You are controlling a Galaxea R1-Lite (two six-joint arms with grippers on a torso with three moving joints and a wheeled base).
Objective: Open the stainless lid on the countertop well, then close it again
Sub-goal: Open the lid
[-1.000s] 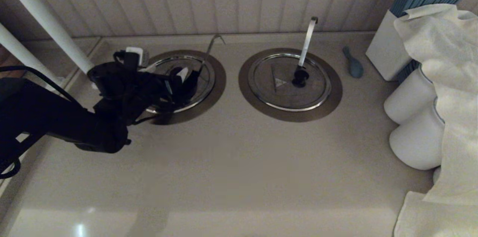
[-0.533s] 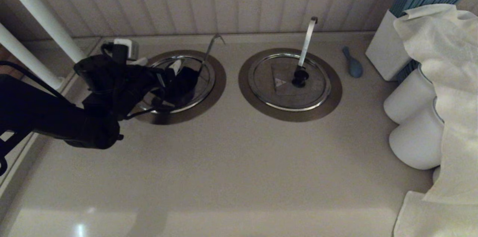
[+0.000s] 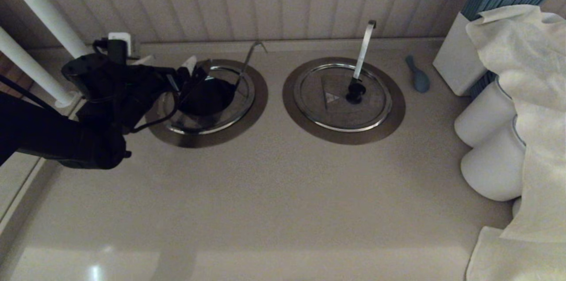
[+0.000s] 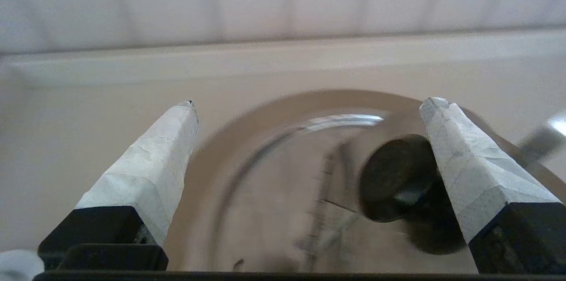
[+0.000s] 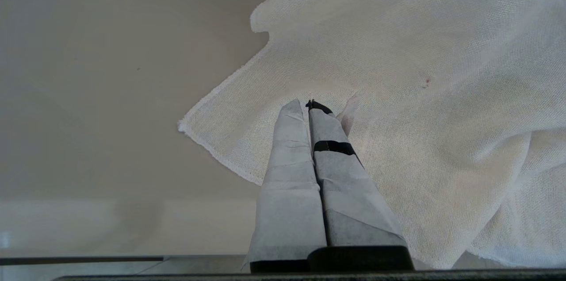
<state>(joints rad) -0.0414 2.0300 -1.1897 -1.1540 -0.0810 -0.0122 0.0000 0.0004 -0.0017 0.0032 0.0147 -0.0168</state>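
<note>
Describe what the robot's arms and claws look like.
The left arm is bulky and black, with black cables looped around its wrist. The left claw has tapered fingers wrapped in whitish tape on black bases. The right claw matches, plus one black band.

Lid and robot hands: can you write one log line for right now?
left gripper: open, over lid, beside knob, holding nothing | lid: on well | right gripper: shut, over cloth
</note>
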